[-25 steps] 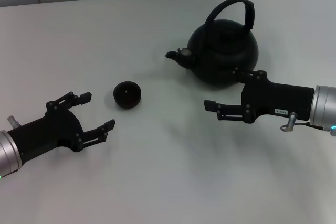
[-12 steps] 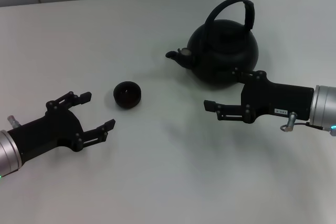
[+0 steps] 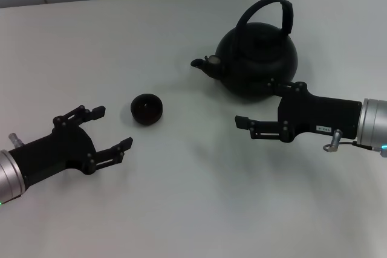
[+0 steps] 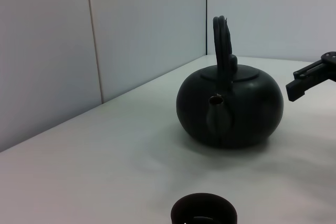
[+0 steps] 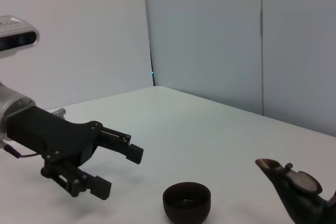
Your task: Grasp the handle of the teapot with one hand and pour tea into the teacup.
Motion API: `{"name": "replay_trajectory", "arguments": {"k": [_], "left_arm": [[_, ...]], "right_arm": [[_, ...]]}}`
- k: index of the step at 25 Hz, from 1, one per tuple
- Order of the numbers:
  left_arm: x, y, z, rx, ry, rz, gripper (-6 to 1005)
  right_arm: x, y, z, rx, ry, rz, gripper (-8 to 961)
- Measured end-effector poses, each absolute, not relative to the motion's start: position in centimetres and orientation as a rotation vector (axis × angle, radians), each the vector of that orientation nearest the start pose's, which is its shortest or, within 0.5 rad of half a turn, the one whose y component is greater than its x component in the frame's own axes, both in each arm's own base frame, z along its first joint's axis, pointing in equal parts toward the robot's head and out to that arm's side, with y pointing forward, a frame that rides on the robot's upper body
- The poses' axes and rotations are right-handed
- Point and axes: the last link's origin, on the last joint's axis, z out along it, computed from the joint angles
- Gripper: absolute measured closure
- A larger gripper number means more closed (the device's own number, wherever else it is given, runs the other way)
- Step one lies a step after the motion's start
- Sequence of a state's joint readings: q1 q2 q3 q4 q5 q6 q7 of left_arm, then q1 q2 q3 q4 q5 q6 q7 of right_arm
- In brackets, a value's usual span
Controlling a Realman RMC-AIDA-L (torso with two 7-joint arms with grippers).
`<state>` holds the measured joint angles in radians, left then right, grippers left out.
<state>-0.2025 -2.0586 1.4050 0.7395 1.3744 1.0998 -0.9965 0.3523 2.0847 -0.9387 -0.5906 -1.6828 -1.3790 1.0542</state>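
Teapot: in the right wrist view the picture's edge is cutting off all but the spout and a bit of the body.
Teacup: the left wrist view's edge is cropping its lower part.
Right gripper: its upper finger is lying against the dark teapot, so its outline is getting lost.
Right gripper in the left wrist view: only a fingertip is showing.
Cup contents: too dark to tell.

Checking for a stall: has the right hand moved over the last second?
No. The right hand sits at the same spot beside the teapot, open, clear of the handle.
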Motion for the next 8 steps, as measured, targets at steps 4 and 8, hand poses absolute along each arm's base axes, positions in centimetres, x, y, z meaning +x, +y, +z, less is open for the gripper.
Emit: {"name": "replay_trajectory", "arguments": {"k": [4, 8], "left_arm": [[-29.68, 28.76, -4.68, -2.555, -0.355, -0.514, 142], [-29.68, 28.76, -4.68, -2.555, -0.355, -0.514, 142]], "right_arm": [[29.63, 29.94, -2.4, -2.576, 0.446, 0.673, 128], [29.64, 29.93, -2.41, -2.576, 0.446, 0.672, 128]]}}
